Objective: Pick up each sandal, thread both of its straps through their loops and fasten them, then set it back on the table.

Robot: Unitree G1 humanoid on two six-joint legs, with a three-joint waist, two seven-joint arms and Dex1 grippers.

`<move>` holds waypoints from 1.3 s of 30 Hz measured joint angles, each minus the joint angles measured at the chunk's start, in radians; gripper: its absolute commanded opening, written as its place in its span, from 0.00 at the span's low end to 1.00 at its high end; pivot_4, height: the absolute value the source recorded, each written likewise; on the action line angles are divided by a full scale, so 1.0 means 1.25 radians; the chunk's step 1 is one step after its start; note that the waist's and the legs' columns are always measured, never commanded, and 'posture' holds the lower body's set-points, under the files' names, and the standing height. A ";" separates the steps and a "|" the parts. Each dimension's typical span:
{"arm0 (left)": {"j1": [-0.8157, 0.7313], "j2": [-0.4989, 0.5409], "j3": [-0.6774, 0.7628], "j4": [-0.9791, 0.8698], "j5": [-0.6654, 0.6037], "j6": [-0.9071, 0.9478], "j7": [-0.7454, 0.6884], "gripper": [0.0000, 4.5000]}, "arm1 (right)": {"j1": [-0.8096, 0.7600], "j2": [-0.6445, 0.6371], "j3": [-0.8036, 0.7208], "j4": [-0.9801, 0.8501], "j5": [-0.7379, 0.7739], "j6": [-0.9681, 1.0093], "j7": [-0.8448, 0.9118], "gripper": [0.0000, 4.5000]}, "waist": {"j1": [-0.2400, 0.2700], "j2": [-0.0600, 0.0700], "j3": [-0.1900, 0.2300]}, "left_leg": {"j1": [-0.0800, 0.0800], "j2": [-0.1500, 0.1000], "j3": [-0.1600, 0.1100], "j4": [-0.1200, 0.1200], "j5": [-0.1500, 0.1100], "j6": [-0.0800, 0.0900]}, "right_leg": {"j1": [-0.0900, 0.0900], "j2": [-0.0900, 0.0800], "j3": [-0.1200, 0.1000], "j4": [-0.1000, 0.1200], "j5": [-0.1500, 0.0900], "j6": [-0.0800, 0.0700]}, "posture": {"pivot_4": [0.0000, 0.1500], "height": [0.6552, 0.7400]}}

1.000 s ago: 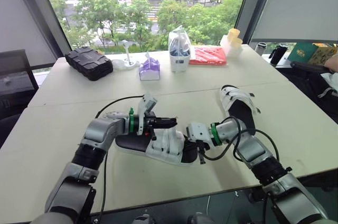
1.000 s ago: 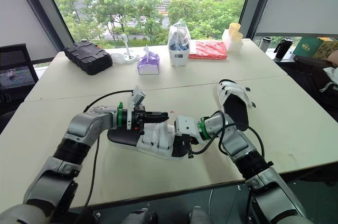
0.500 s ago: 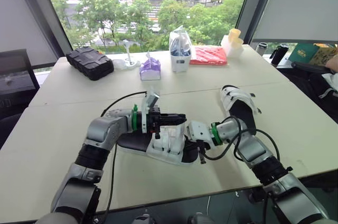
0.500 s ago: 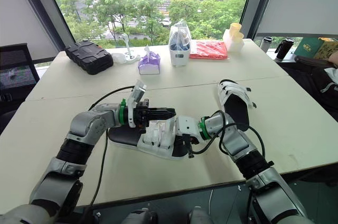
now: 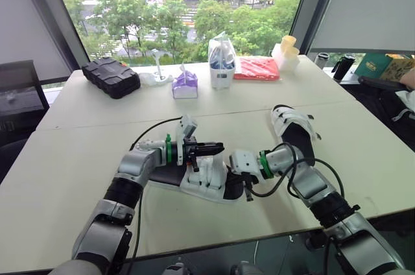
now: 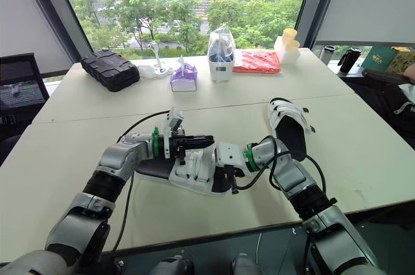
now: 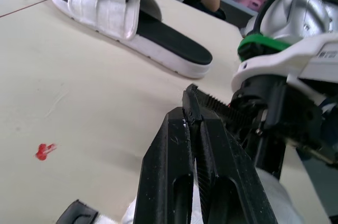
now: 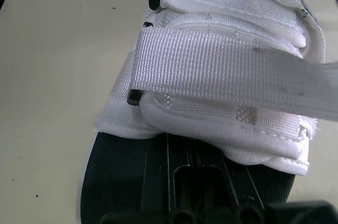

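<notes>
We see the nearer white sandal (image 5: 206, 183) lying on the table (image 5: 71, 158) near its front edge, between the two arms. The left gripper (image 5: 219, 147) hovers just over the sandal's straps. It is clenched, its black fingers (image 7: 177, 155) pressed tight together. Against a second ago, it has slid to the right along the sandal, and the left arm has drawn in toward the middle with it.

The right gripper (image 5: 245, 187) stays at the sandal's right end, and we cannot tell whether it grips. From its wrist, one white strap (image 8: 211, 71) runs flat across the padded upper.

The second sandal (image 5: 293, 129) lies farther off to the right, apart from both grippers, where it lay before.
</notes>
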 measured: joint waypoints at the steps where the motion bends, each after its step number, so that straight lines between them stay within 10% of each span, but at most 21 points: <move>1: -0.005 0.001 -0.010 0.017 0.014 -0.015 -0.002 0.01 | 0.000 -0.001 0.000 0.000 0.000 0.000 0.000 0.00 | 0.000 0.000 0.000 | 0.000 0.000 0.000 0.000 0.000 0.000 | 0.000 0.000 0.000 0.000 0.000 0.000 | 1.00 1.00; 6: -0.030 0.004 -0.048 0.065 0.072 -0.086 -0.021 0.01 | 0.001 -0.002 0.000 -0.002 -0.006 0.002 -0.002 0.00 | 0.001 0.000 -0.001 | 0.001 0.000 0.000 0.001 0.000 0.000 | 0.002 0.000 0.000 0.000 0.000 0.000 | 1.00 1.00; 16: -0.057 0.025 -0.100 0.120 0.211 -0.205 0.026 0.98 | 0.009 -0.002 0.003 -0.017 -0.007 0.007 -0.007 0.00 | 0.000 0.001 -0.003 | 0.001 0.000 0.000 -0.001 0.000 0.000 | 0.001 0.000 0.000 0.000 -0.001 0.001 | 1.00 1.00; 29: -0.097 0.013 -0.093 0.227 0.292 -0.307 0.192 0.98 | 0.008 -0.002 0.005 -0.022 -0.007 0.013 -0.015 0.00 | -0.004 0.001 -0.005 | 0.003 0.000 0.000 -0.002 0.000 0.001 | 0.002 0.000 0.000 0.001 -0.002 0.003 | 1.00 1.00; 39: 0.060 0.215 -0.007 0.005 0.275 -0.498 0.130 0.98 | 0.024 -0.076 -0.077 -0.225 0.102 0.244 0.002 0.00 | 0.002 0.002 -0.001 | -0.016 -0.001 0.000 0.002 0.000 -0.001 | -0.019 -0.002 0.001 0.007 0.000 0.001 | 1.00 1.00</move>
